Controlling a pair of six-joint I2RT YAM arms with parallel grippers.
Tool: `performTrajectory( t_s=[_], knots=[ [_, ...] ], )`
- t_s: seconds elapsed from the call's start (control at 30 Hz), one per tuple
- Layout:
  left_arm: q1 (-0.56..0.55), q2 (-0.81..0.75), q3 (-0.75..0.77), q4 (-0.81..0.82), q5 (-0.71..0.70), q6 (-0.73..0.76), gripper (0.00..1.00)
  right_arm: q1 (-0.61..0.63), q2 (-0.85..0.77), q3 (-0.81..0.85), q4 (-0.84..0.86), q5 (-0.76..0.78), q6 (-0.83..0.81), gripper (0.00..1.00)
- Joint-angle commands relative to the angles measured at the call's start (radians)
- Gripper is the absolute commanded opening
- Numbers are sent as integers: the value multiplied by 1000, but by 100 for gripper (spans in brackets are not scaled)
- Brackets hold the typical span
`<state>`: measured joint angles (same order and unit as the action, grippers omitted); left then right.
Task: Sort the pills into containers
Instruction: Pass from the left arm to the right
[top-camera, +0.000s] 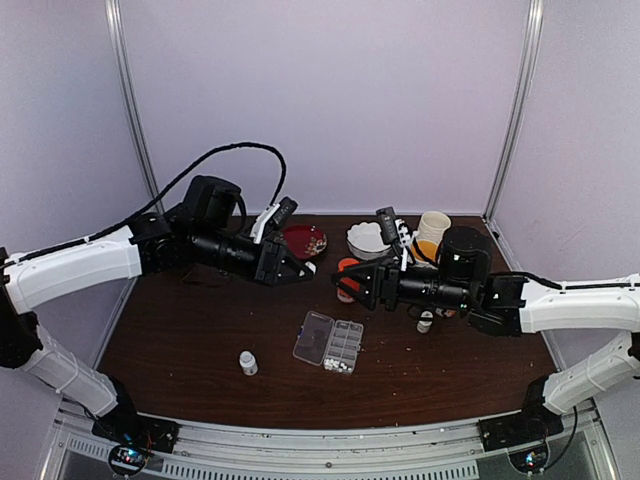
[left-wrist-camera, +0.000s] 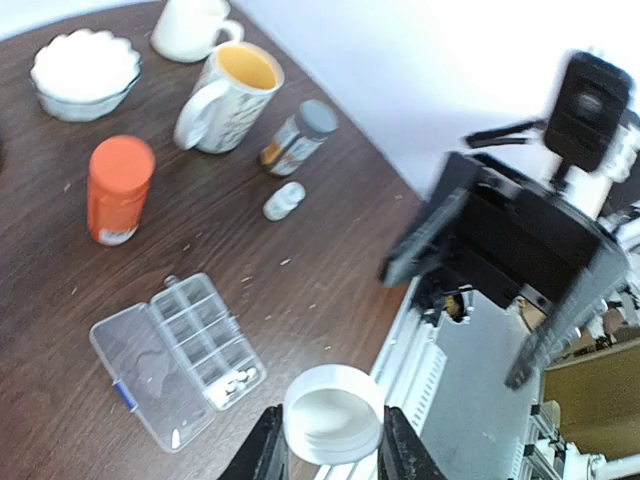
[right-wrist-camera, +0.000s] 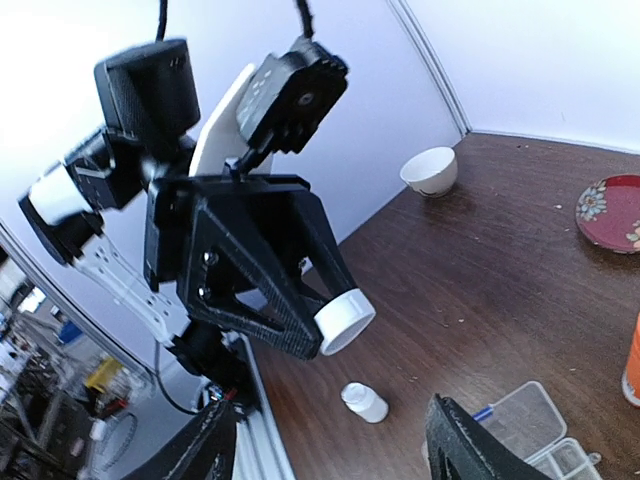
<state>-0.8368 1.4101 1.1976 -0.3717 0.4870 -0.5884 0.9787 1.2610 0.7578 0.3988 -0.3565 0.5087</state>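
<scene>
The clear pill organizer (top-camera: 329, 342) lies lid-open on the table, also seen in the left wrist view (left-wrist-camera: 175, 355) and at the right wrist view's lower edge (right-wrist-camera: 540, 430). A few white pills (left-wrist-camera: 238, 378) sit in the two end cells; the other cells look bare. My left gripper (left-wrist-camera: 333, 450) hangs above the table, shut on a round white cap (left-wrist-camera: 333, 413); the right wrist view shows that cap (right-wrist-camera: 344, 320) at its fingertips. My right gripper (right-wrist-camera: 335, 450) faces it, open, with nothing between its fingers.
One small white bottle (top-camera: 248, 362) stands left of the organizer, and another (left-wrist-camera: 284, 200) stands by the mugs. An orange bottle (left-wrist-camera: 120, 188), two mugs (left-wrist-camera: 228, 95), a grey-capped amber bottle (left-wrist-camera: 300, 135), a white bowl (left-wrist-camera: 85, 72) and a red plate (top-camera: 304, 240) crowd the far side.
</scene>
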Motion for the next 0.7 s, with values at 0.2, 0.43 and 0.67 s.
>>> performTrajectory(
  t_s=[0.2, 0.43, 0.67],
  knots=[
    [6, -116, -36, 376, 171, 130, 30, -17, 69, -23, 501, -196, 725, 67],
    [5, -128, 36, 471, 197, 218, 32, -17, 159, 29, 800, -198, 1047, 68],
    [7, -116, 43, 483, 224, 248, 32, -16, 129, 80, 657, -188, 1011, 66]
  ],
)
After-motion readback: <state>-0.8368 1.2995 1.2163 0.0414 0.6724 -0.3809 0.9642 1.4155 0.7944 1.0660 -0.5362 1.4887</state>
